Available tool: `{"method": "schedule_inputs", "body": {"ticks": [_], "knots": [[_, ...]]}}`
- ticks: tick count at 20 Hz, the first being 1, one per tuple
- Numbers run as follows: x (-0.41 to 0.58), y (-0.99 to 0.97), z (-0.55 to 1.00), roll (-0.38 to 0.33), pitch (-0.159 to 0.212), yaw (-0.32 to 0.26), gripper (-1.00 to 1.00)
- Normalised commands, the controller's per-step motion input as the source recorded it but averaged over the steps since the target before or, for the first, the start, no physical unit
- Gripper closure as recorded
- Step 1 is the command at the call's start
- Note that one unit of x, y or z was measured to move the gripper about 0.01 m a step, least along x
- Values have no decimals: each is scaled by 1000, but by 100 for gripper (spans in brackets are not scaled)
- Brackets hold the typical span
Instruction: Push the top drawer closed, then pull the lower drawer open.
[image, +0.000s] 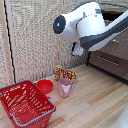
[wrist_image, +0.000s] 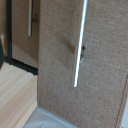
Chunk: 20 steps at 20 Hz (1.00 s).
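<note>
The brown cabinet stands at the exterior view's right, half hidden by my white arm (image: 87, 25). Its top drawer (image: 118, 48) seems to stick out from the body, with a dark gap above it. Beneath it sits the lower drawer (image: 107, 62). In the wrist view the top drawer (wrist_image: 100, 70) fills the picture up close, its silver bar handle (wrist_image: 80, 42) running across it. The lower drawer (wrist_image: 22, 30) lies farther back with its own handle (wrist_image: 31, 17). My gripper (image: 77, 49) hangs under the arm, short of the cabinet, and its fingers cannot be made out.
A red plastic basket (image: 25, 102) stands at the front of the exterior view's left. A red bowl (image: 44, 86), a pink cup (image: 65, 87) and a yellow snack packet (image: 65, 74) sit mid-floor. A woven screen (image: 35, 35) backs the scene.
</note>
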Motion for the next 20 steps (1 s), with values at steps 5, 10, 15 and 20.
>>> {"method": "schedule_inputs", "body": {"ticks": [5, 10, 15, 20], "knots": [[57, -440, -93, -122, -73, 128, -100], [5, -465, -17, -130, -66, 87, -100], [-2, -530, 10, -143, -87, 19, -100], [0, -485, 3, -138, -90, 0, -100]]}}
